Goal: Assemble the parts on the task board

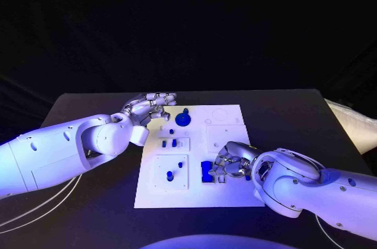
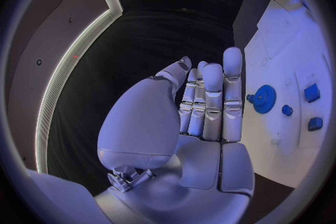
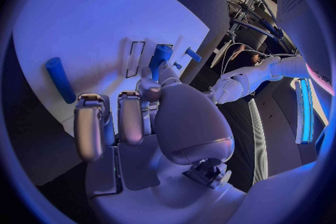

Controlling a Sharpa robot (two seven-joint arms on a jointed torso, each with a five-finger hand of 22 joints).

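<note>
writing: none readable on the task board [image 1: 227, 197] or the parts
task board: white plate, centre of head frame, on the black table [image 1: 298, 104]
in board: blue gear [image 1: 183, 119] at upper middle; two short blue pegs [image 1: 169, 143] in a raised block; two blue pegs [image 1: 170, 176] in lower-left block
left hand [image 1: 149, 107]: at board's upper-left corner, fingers straight and together, holding nothing
right hand [image 1: 229, 163]: lower middle of board, fingers curled just right of a blue block [image 1: 206, 171]; gripping it or not, cannot tell
</note>
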